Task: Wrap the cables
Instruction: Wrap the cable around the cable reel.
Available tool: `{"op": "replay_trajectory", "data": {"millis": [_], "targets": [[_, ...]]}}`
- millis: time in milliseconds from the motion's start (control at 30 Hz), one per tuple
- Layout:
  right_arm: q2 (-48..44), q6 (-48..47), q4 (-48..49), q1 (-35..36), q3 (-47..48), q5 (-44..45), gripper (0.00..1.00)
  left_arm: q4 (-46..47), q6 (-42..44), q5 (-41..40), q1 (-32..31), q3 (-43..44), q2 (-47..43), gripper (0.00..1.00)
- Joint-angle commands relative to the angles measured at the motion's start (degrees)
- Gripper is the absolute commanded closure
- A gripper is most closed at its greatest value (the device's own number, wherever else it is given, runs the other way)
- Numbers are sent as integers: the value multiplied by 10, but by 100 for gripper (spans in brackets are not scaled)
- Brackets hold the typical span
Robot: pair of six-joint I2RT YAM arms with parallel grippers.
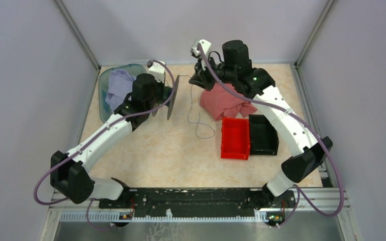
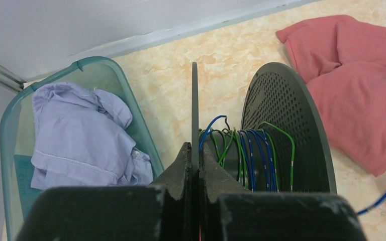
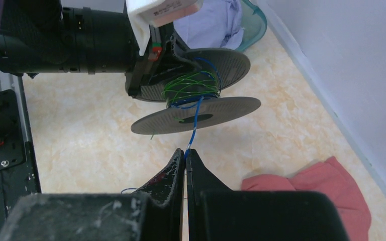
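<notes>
**Two grippers clenched: spool on the left, cable on the right**

Both arms reach toward the far middle of the beige marbled tabletop (image 1: 171, 150). The left gripper (image 2: 194, 153) is clamped on the thin edge of one flange of a dark grey perforated plastic spool (image 2: 287, 125), whose flanges stand upright. Thin blue and green cables (image 2: 246, 155) are wound loosely round the spool's core between the two flanges. One blue strand (image 3: 194, 120) runs from the core past the flange edge to the right gripper (image 3: 185, 154), whose fingers are pinched tight on it near the spool. Beyond that grip the strand hangs down and trails in a loose curl on the tabletop, beside a crumpled pink cloth (image 1: 223, 103). A red plastic bin (image 1: 235, 138) and a black bin (image 1: 263, 134) sit side by side near the cloth. A teal basket (image 1: 101, 88) holding a lavender garment (image 1: 119, 83) stands at the far left.
</notes>
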Motion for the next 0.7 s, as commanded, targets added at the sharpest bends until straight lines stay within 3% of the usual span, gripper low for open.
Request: {"op": "replay_trajectory", "data": {"millis": [0,233,667], "targets": [[1,17,29,-8,50,4,100,27,24,3,-7,-2,-22,100],[3,27,35,-19,58,23,100,28,36,21,-15,-9,-26,100],[28,37,97,-86,11,46,100,-26,38,177,-17,-3,-56,100]]}}
